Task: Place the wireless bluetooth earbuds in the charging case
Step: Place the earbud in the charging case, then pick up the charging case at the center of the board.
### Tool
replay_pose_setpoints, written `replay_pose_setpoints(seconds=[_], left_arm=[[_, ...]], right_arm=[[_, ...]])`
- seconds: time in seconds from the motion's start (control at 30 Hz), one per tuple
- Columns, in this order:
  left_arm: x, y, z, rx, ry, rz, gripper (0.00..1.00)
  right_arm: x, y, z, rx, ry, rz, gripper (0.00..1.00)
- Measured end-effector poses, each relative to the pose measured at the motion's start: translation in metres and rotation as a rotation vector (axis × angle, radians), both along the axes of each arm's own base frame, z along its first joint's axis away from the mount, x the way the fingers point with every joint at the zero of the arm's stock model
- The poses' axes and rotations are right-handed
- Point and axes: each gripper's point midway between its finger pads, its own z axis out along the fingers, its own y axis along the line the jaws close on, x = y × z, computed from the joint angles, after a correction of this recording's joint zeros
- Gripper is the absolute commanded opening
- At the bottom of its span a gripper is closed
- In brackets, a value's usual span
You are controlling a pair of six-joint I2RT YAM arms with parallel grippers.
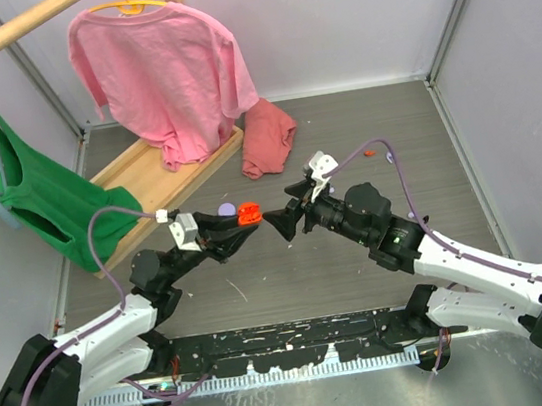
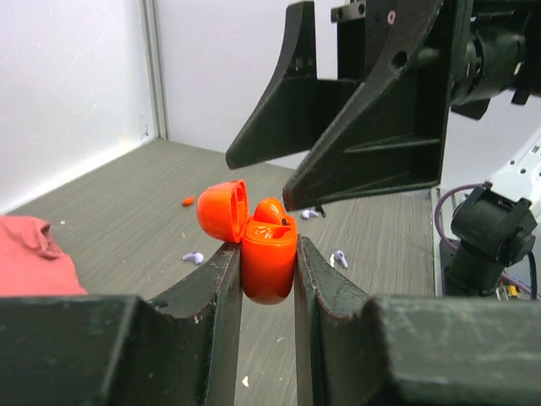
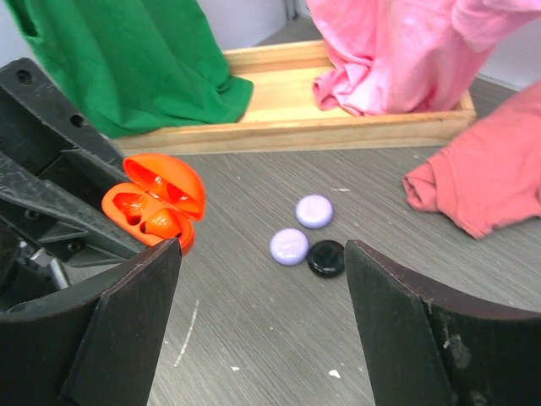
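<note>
Left arm stretched in from its corner, elbow low, forearm angled up toward the table's middle, and the left gripper (image 2: pixel 267 247) was clamped narrow on the glossy orange plastic charging case (image 3: pixel 156 207), one finger on each flank, the case upright with its hinged lid tipped back. The right arm came in from the opposite corner, wrist bent so its fingers pointed at the case, and the right gripper (image 1: pixel 288 213) was spread wide with nothing between its jaws, its tips just beside the open lid (whether anything sat in the case's wells, I could not tell). On the grey wood-grain table (image 1: pixel 361 271) beyond the case lay the tiny plastic earbuds: three lavender ones (image 2: pixel 193 256) (image 2: pixel 339 256) and an orange-red one (image 2: pixel 188 200), all loose and apart from the case. Near the grippers sat two round lavender pucks (image 3: pixel 314 211) and a round black puck (image 3: pixel 326 258), the black one touching the nearer lavender one.
</note>
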Motion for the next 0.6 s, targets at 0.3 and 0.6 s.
replay_pose_setpoints(seconds=[0.3, 0.6], left_arm=[[0.004, 0.004, -0.034, 0.075, 0.040, 0.039, 0.00], [0.010, 0.006, -0.055, 0.138, 0.048, 0.076, 0.00]], right_arm=[[0.029, -0.020, -0.012, -0.136, 0.030, -0.165, 0.87], [0.094, -0.078, -0.064, -0.299, 0.173, -0.419, 0.87]])
